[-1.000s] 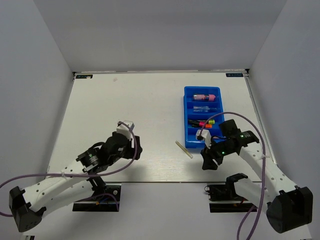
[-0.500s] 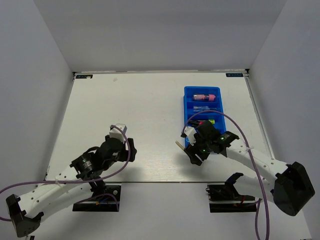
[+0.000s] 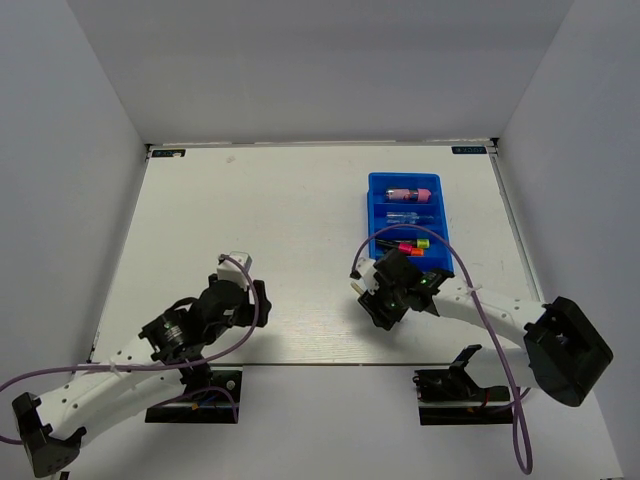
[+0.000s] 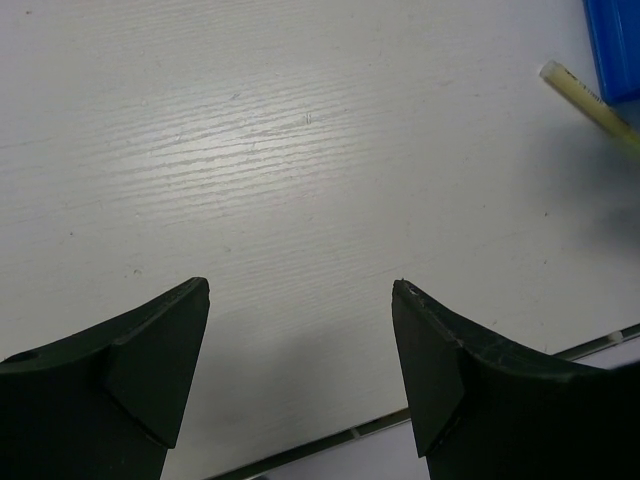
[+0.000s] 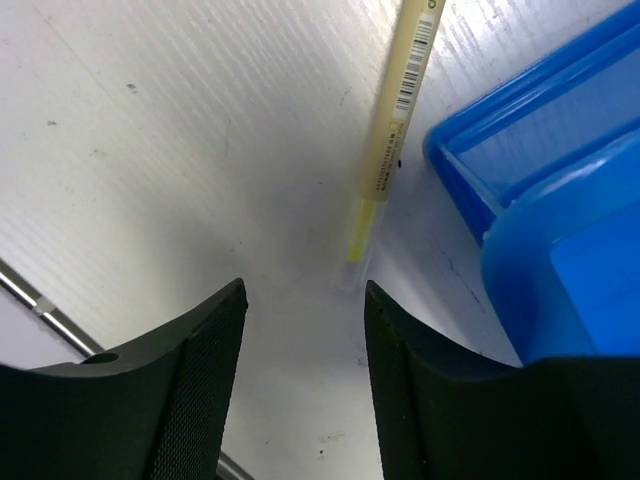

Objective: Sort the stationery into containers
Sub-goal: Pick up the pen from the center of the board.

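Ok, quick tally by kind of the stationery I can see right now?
Pink tube: 1
Clear bottle: 1
Highlighters: at least 3, too small to count surely
Pale stick: 1, on the table beside the blue tray
Total: at least 6

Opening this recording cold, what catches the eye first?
The bright blue tray at the far right of the table, holding a pink tube and highlighters. Off its near left corner, the right hand hovers open over a pale stick lying on the table; the left hand hangs open at the near left.
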